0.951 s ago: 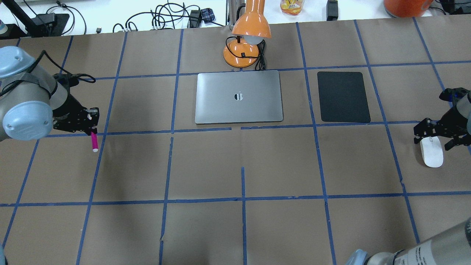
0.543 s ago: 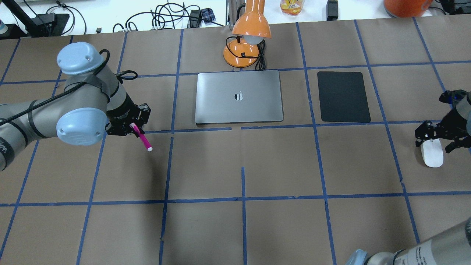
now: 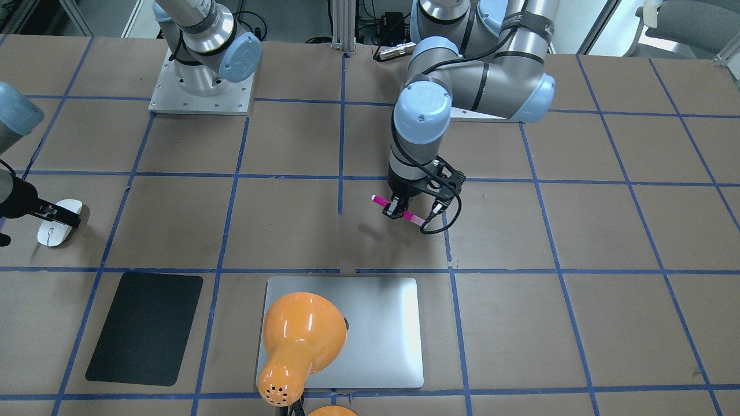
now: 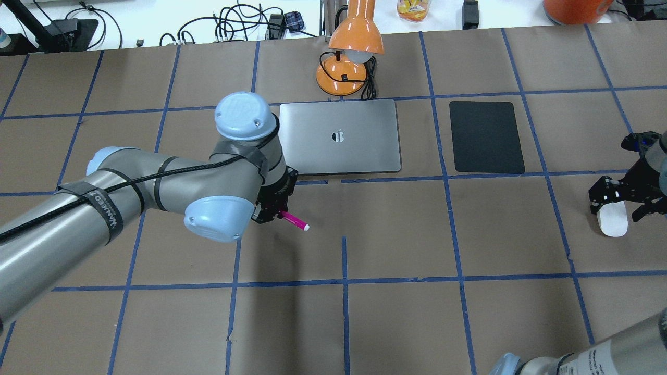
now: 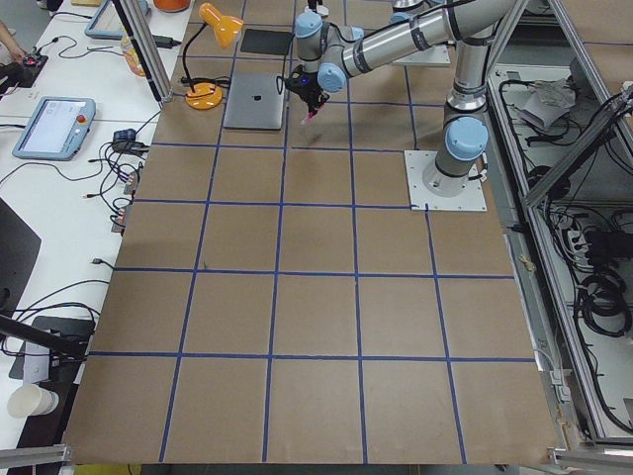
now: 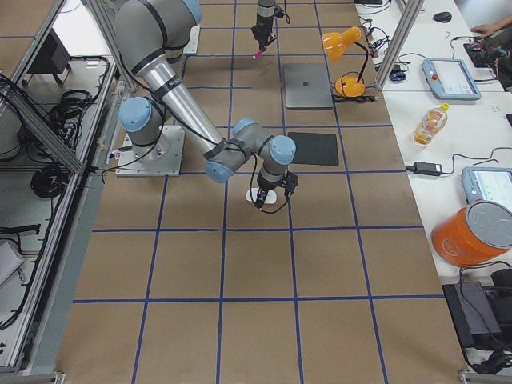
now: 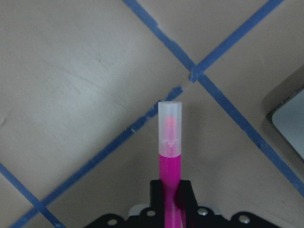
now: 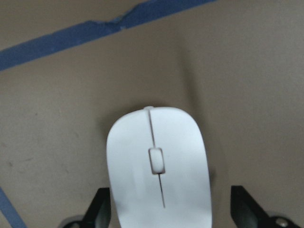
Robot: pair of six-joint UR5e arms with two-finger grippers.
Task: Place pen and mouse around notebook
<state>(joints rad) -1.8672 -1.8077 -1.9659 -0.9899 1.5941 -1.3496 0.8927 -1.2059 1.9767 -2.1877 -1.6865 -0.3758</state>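
My left gripper is shut on the pink pen and holds it low over the table, just in front of the notebook's near left corner. The pen's whitish cap points away from the fingers. The silver notebook lies closed and flat at mid-table. At the far right the white mouse rests on the table. My right gripper stands open over the mouse's far end, one finger on each side with gaps showing. The pen and the mouse also show from the front.
An orange desk lamp stands just behind the notebook, its shade turned away from it. A black mat lies to the notebook's right, between it and the mouse. Blue tape lines grid the brown table. Cables and devices sit beyond the far edge.
The left arm has swung right with the pen, from the table's far left to just in front of the notebook. The right gripper has stayed over the mouse, barely shifting.
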